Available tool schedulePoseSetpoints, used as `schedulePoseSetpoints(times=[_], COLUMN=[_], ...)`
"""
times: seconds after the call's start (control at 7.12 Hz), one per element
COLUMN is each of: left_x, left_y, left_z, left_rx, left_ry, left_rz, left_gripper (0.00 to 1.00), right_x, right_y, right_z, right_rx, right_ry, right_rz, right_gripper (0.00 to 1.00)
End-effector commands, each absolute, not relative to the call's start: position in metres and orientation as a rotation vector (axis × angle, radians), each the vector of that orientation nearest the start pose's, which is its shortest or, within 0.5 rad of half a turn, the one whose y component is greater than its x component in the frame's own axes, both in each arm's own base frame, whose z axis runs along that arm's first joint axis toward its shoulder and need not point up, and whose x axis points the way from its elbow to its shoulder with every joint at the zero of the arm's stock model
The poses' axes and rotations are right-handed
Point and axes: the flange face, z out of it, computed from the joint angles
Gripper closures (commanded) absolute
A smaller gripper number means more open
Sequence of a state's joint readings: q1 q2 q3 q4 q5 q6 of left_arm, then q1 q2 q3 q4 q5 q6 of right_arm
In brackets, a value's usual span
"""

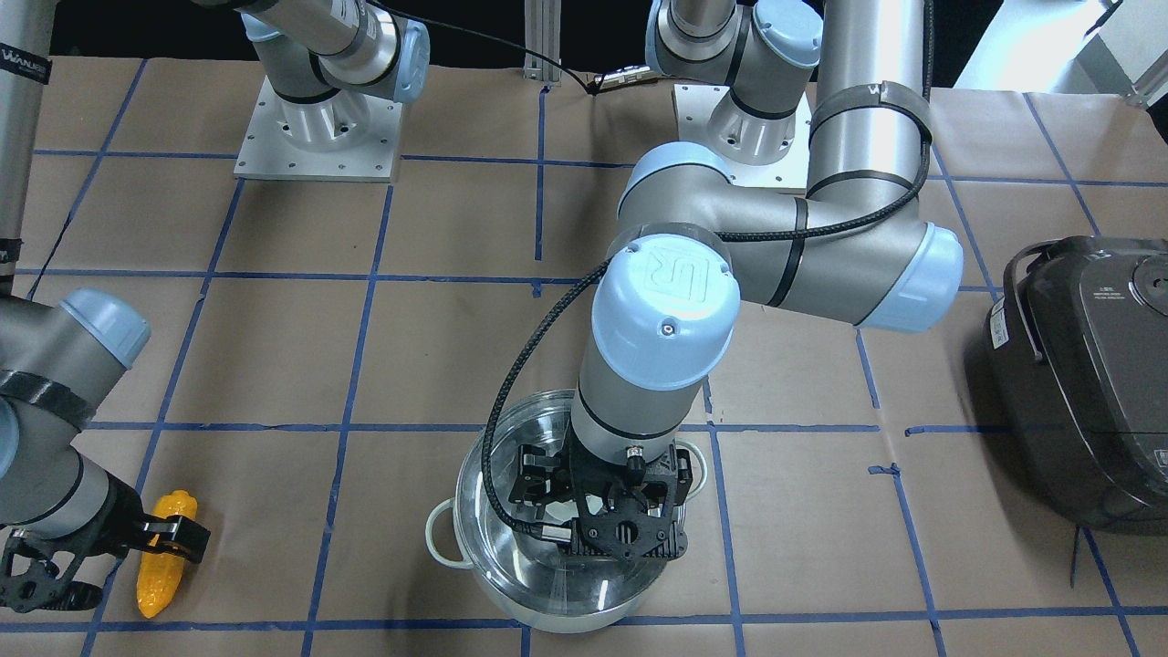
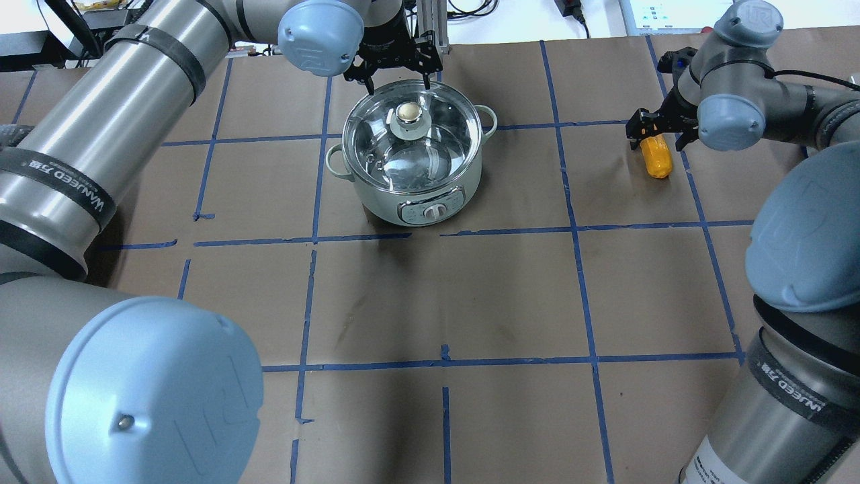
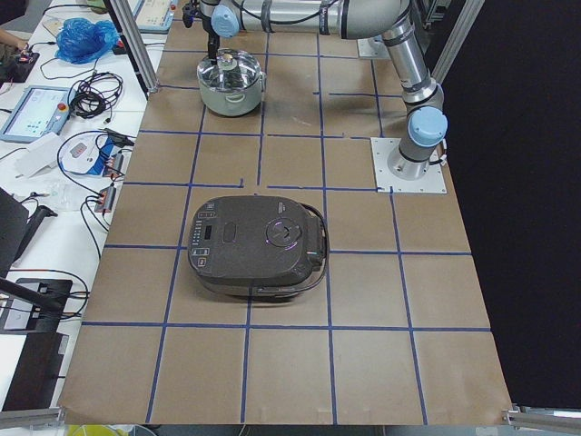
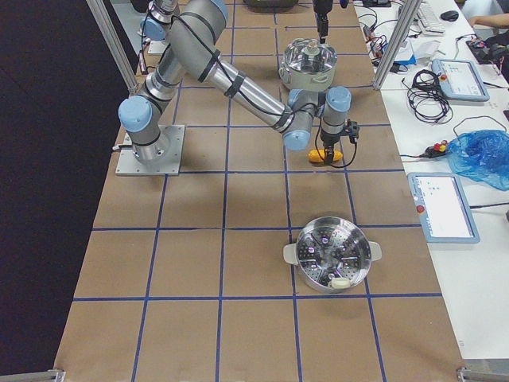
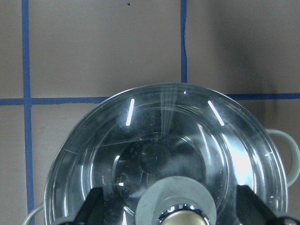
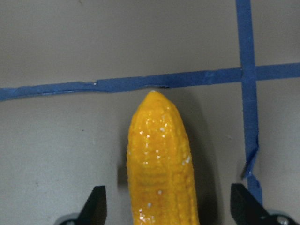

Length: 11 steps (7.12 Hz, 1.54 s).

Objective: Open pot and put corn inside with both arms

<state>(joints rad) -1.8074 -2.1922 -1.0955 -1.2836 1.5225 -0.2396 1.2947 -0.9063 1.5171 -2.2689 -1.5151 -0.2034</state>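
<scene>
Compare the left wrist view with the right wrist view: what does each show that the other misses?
Left wrist only: the pot, its glass lid on, the knob between the spread fingertips of the left claw. Right wrist only: the corn lying flat, flanked without contact by the fingertips of the right claw. Both: the brown paper table with blue tape lines, and an open claw straddling its target.

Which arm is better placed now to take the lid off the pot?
The left one. The left tool is open above the lid, a finger on each side of the knob. The right tool is open around the corn, away from the pot.
</scene>
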Motion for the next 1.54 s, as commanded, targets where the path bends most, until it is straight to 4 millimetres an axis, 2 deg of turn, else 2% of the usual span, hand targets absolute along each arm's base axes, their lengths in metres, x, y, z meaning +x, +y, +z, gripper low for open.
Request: schedulePoseSetpoints(times=[0.0,0.28,0.42,0.56,0.7,0.84,0.98,1.12,1.26,1.4], left_x=[-0.318,-0.325,-0.327,-0.328,-0.327,-0.327,-0.327,-0.327,-0.323,-0.311], left_y=[-0.692,-0.686,-0.683,-0.679,-0.678,-0.678,-0.678,-0.678,-0.671,-0.657], left_z=[0.356,0.347,0.343,0.340,0.340,0.340,0.342,0.353,0.381,0.416], left_rx=[0.003,-0.030,-0.028,-0.024,-0.021,-0.026,-0.026,-0.016,-0.005,0.039], left_ry=[3.217,3.214,3.211,3.210,3.208,3.205,3.207,3.209,3.214,3.210], left_rz=[-0.176,-0.146,-0.134,-0.124,-0.120,-0.121,-0.125,-0.152,-0.191,-0.187], left_gripper=[0.00,0.00,0.00,0.19,0.50,0.71,0.87,0.89,0.89,0.89], right_x=[-0.054,-0.054,-0.048,-0.040,-0.023,-0.008,0.014,0.042,0.059,0.085], right_y=[-0.703,-0.704,-0.702,-0.695,-0.685,-0.676,-0.665,-0.643,-0.630,-0.630], right_z=[0.175,0.185,0.201,0.246,0.282,0.319,0.348,0.384,0.407,0.405], right_rx=[0.089,0.076,0.063,0.057,0.030,0.004,-0.033,-0.083,-0.046,-0.057], right_ry=[3.097,3.098,3.101,3.104,3.098,3.106,3.109,3.107,3.104,3.099], right_rz=[-0.143,-0.162,-0.145,-0.131,-0.074,-0.080,-0.102,-0.103,-0.130,-0.128], right_gripper=[0.84,0.87,0.87,0.90,0.91,0.91,0.91,0.91,0.91,0.91])
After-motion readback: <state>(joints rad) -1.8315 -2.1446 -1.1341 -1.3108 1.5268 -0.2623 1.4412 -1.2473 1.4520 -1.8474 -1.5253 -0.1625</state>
